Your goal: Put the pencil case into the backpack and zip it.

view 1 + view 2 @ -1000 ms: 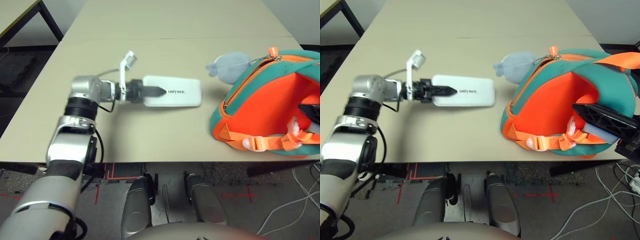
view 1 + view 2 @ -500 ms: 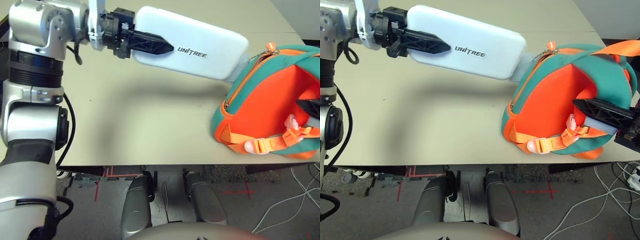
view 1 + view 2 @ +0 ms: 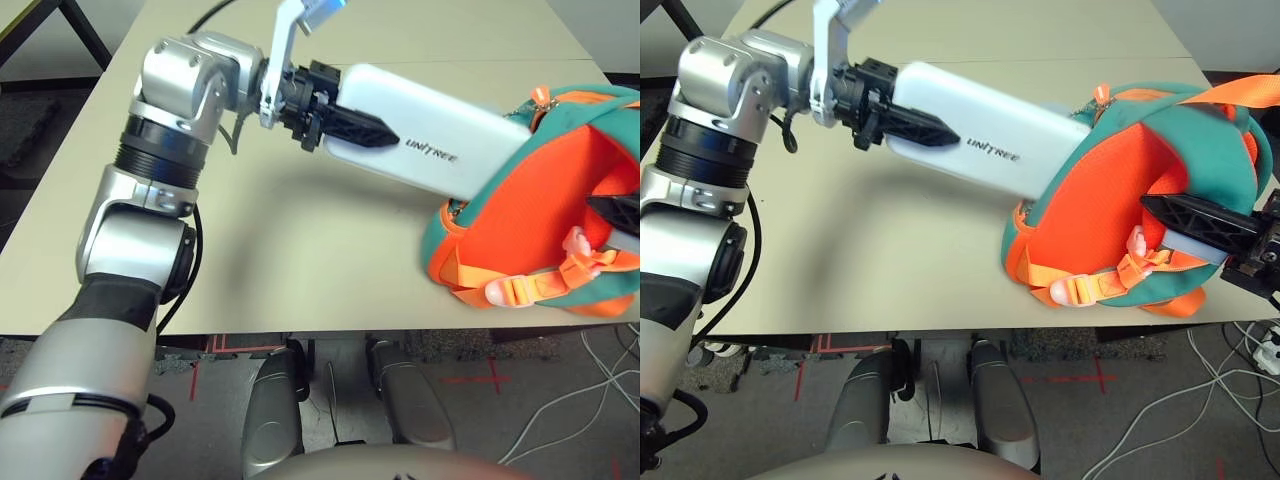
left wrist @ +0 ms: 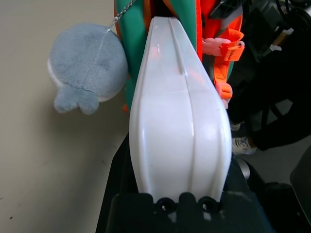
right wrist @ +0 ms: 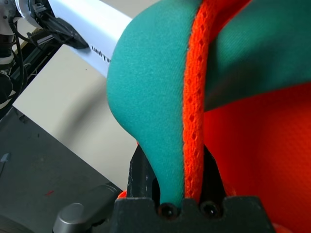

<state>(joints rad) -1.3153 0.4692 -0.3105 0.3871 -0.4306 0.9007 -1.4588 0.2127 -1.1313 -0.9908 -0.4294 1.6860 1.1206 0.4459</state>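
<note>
Head view: left end effector [image 3: 350,122] clamps the white pencil case [image 3: 430,150], held above the surface [image 3: 300,250], far end at the backpack [image 3: 560,200] opening.
Left wrist: case tip between teal edges; grey charm [image 4: 87,68] beside.
Right wrist: right end effector [image 5: 182,194] pinches backpack fabric.

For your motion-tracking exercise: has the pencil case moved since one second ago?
Yes. The pencil case, then flat on the table left of the backpack, is now lifted in the left gripper, its far end at the backpack's opening.
</note>
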